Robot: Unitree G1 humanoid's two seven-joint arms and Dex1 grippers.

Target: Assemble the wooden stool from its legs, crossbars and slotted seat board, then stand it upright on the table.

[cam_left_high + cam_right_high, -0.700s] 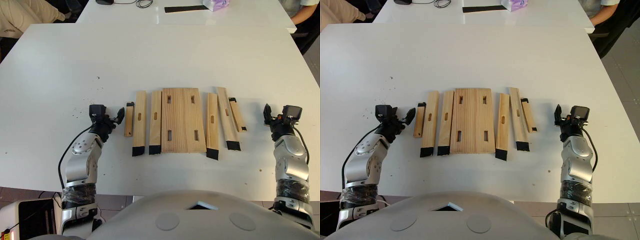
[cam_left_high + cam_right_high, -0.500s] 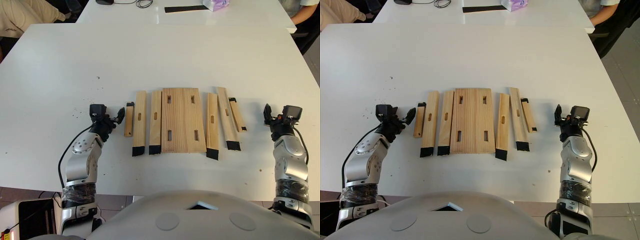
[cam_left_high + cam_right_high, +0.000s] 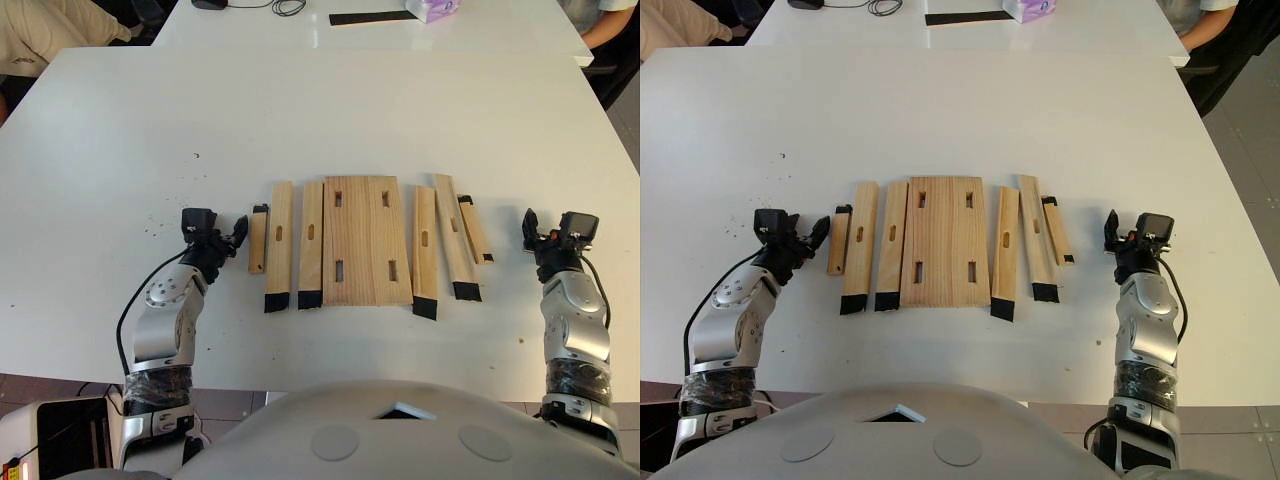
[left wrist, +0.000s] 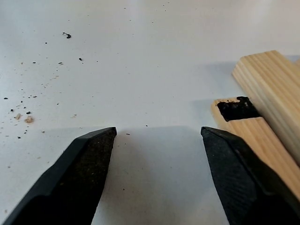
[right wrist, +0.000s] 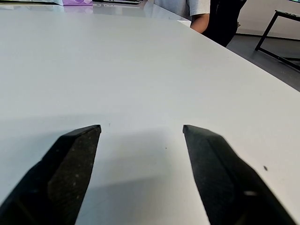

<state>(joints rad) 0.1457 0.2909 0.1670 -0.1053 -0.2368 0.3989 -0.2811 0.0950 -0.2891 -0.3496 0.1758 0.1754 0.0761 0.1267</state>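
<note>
The slotted seat board (image 3: pixel 367 240) lies flat in the middle of the white table (image 3: pixel 330 110). On its left lie two long legs (image 3: pixel 279 245) (image 3: pixel 311 243) with black-taped ends and a short crossbar (image 3: pixel 258 239). Two more legs (image 3: pixel 425 250) (image 3: pixel 453 235) and a second short crossbar (image 3: pixel 474 228) lie on its right. My left gripper (image 3: pixel 228 238) rests on the table just left of the left crossbar (image 4: pixel 248 129), open and holding nothing (image 4: pixel 158 133). Low over bare table, right of the right crossbar, my right gripper (image 3: pixel 540 235) stands open and holds nothing (image 5: pixel 140 127).
Dark crumbs (image 3: pixel 152 226) speckle the table left of my left gripper. A second table (image 3: pixel 380 25) stands behind, with a black strip (image 3: pixel 372 17), a purple box (image 3: pixel 436 8) and cables. The table's front edge runs close under both arms.
My right gripper has shifted slightly left, toward the wooden pieces. The left gripper has barely moved. The pieces lie as before.
</note>
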